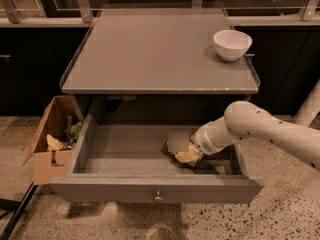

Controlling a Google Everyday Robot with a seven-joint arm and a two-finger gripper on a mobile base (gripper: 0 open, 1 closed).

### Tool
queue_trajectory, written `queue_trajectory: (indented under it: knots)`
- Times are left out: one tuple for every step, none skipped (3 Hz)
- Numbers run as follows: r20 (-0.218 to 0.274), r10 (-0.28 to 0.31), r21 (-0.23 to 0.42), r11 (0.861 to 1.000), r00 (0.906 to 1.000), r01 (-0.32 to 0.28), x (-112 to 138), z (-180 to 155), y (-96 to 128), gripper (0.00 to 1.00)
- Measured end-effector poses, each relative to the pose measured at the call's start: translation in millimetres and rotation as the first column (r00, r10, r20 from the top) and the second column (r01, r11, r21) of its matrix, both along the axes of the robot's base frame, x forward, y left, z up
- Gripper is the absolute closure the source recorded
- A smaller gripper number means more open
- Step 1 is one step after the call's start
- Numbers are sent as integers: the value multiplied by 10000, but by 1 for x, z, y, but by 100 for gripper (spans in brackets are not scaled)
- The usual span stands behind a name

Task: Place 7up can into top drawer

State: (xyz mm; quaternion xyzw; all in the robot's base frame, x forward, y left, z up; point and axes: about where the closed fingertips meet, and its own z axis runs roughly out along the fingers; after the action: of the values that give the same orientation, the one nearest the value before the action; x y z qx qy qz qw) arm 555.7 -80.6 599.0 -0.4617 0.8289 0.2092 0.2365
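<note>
The top drawer (155,188) is pulled open below the grey table top, with its flat front panel and small round knob (158,197) facing me. My gripper (185,153) reaches from the right into the drawer's right half. It is opening around the 7up can (177,140), a small silvery can, low over the drawer floor. The can's markings are hidden.
A white bowl (232,44) stands at the back right of the table top (150,59). A brown cardboard box (50,144) with scraps in it sits on the floor left of the drawer. My white arm (265,131) crosses the drawer's right side.
</note>
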Motion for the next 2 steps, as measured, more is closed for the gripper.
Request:
queue_trajectory:
  knots:
    - [0, 0, 0, 10000, 10000, 0, 0, 0, 0, 38]
    - [-1, 1, 0, 10000, 10000, -1, 0, 0, 0, 15]
